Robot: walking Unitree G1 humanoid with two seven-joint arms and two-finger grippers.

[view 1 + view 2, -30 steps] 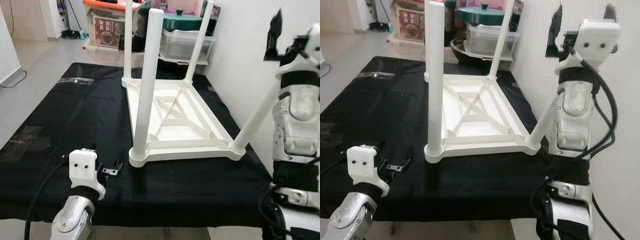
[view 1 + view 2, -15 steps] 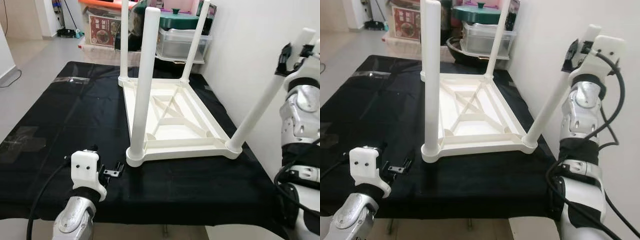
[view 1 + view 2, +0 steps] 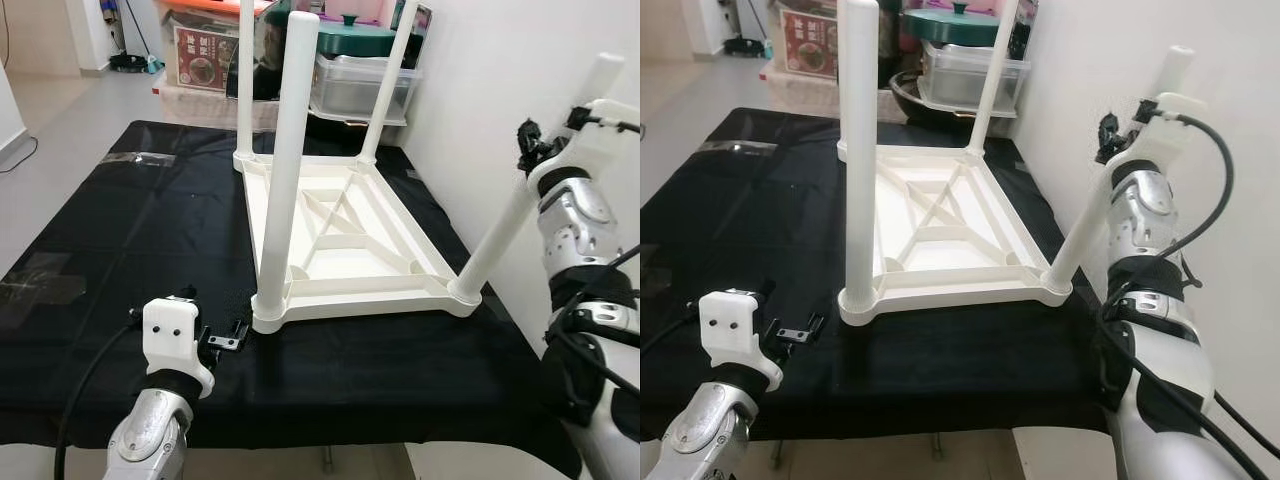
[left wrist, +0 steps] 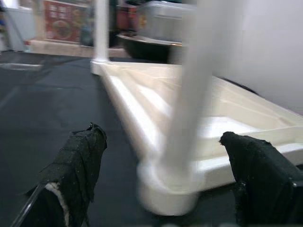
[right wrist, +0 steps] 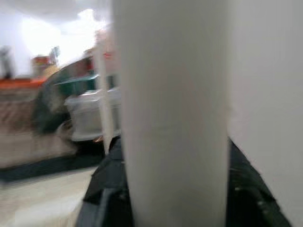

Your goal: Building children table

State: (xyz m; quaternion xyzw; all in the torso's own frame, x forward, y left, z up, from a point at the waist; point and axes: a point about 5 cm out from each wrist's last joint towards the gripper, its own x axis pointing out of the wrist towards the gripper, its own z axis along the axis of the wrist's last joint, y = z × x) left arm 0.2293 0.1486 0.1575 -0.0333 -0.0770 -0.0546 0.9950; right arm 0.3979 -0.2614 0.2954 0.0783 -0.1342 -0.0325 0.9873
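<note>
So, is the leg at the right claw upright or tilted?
Upright. The leg stands straight up from its corner at the right claw; the others stand straight too.

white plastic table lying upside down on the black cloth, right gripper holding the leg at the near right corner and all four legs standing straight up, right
Yes. All four legs stand straight up, including the white round leg at the near right corner of the white plastic table. The left eye view shows it, with the right gripper holding it near its top, above the black cloth.
</note>
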